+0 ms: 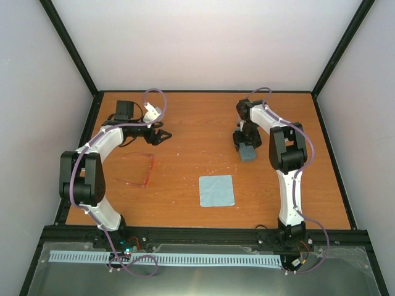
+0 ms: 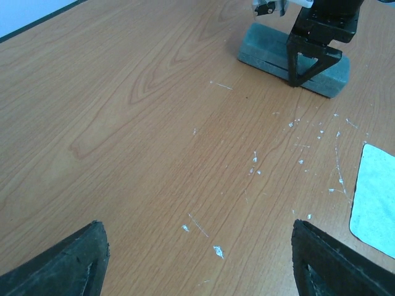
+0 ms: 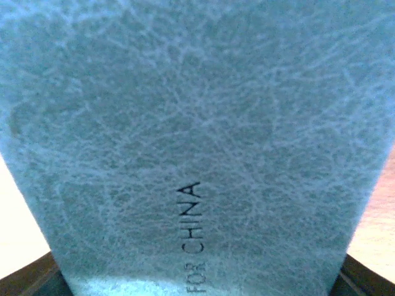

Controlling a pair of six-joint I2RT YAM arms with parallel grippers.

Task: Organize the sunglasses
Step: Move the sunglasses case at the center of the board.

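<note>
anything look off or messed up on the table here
Nothing looks broken or spilled. The sunglasses lie on the left with their arms unfolded, well apart from the case, which the right gripper is closed around. The table has small white scratches and flecks near the cloth.

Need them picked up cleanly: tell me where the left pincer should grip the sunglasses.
Probably the front frame of the sunglasses, from straight above: they lie flat, arms unfolded toward the left, and that thin bar is easy to pinch.
</note>
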